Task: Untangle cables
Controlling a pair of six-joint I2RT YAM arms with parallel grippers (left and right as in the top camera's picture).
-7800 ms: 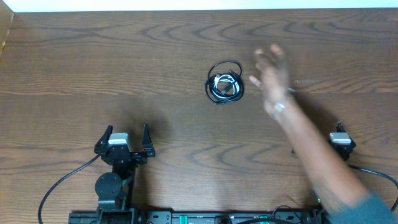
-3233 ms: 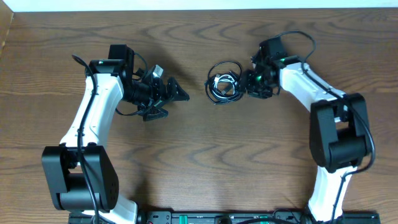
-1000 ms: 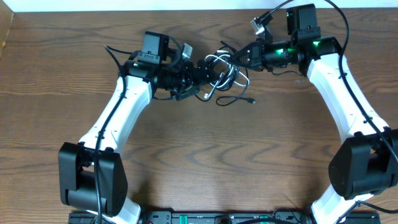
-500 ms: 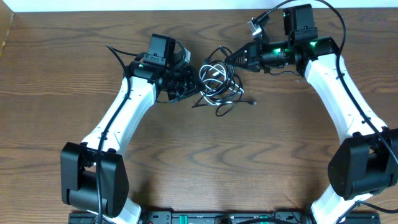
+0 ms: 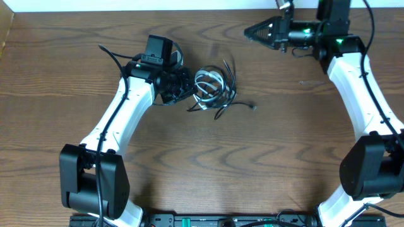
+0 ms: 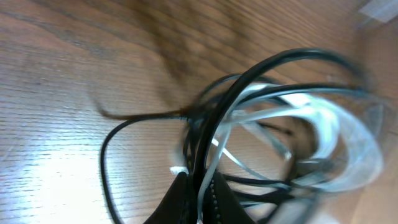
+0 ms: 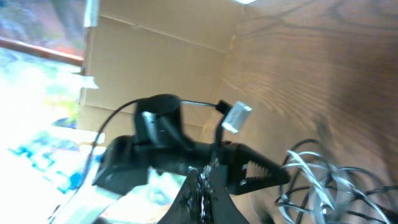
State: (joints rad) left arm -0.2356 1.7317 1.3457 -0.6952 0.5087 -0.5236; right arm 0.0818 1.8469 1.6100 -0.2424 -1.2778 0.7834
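Observation:
The cables lie as one tangled bunch of black and white loops at the table's far middle. One plug end trails to the right. My left gripper is at the bunch's left side, shut on the cables. In the left wrist view the left gripper pinches a black strand and a white strand, and the loops fan out beyond it. My right gripper is raised near the far edge, apart from the bunch, and is shut. In the right wrist view the right gripper shows nothing between its fingers.
A cardboard wall borders the table's far left corner. The left arm's thick black lead arcs beside its wrist. Bare wood lies in front of the bunch. The right wrist view looks across at the left gripper and the loops.
My left gripper has shut on the bunch and drawn it slightly left and toward the front. My right gripper, now shut, has pulled back to the far right, away from the cables.

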